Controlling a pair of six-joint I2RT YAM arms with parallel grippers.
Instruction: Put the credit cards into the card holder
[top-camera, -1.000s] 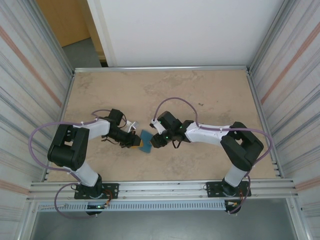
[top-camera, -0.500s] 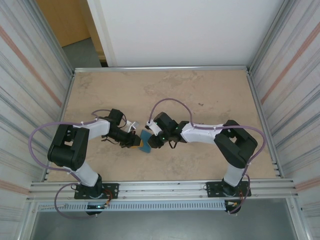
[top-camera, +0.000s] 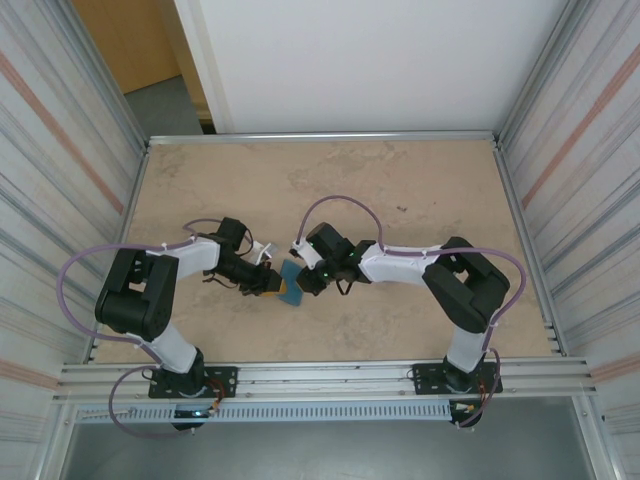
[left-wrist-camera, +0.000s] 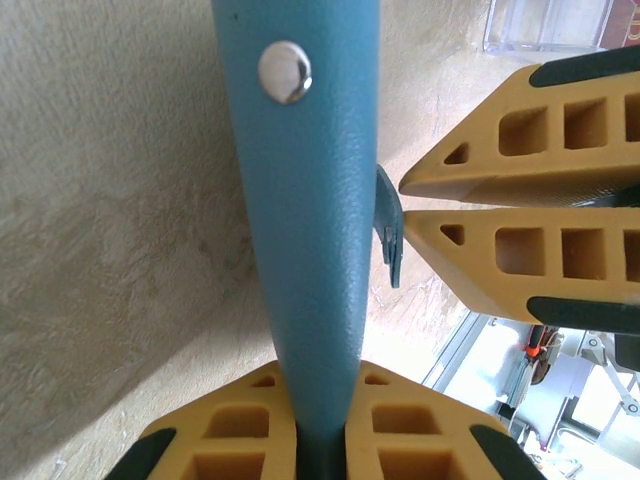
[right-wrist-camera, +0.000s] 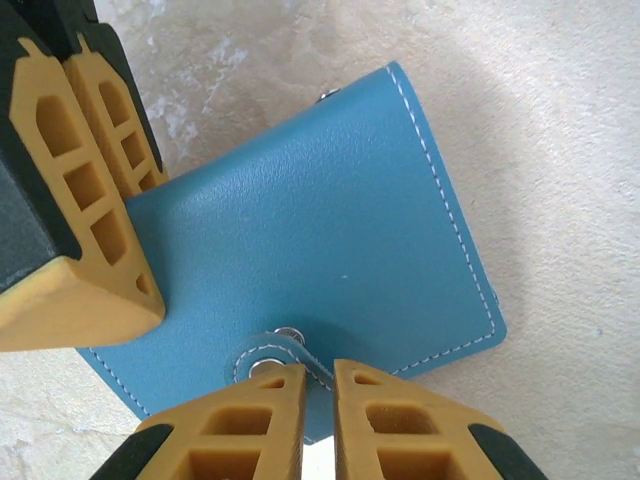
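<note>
Teal-blue card holder clamped at 9 o'clock by left gripper | closing tab reached for at 3 o'clock by right gripper | top view

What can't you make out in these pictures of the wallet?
- Inside of the wallet: its closed cover hides it, right wrist view.
- The clear case: cut off by the top edge, left wrist view.
- Details of the wallet, top view: too small, between the left gripper and right gripper.

The card holder stands mid-tabletop, toward the near edge, with the left claw at its left and the right claw at its right.
</note>
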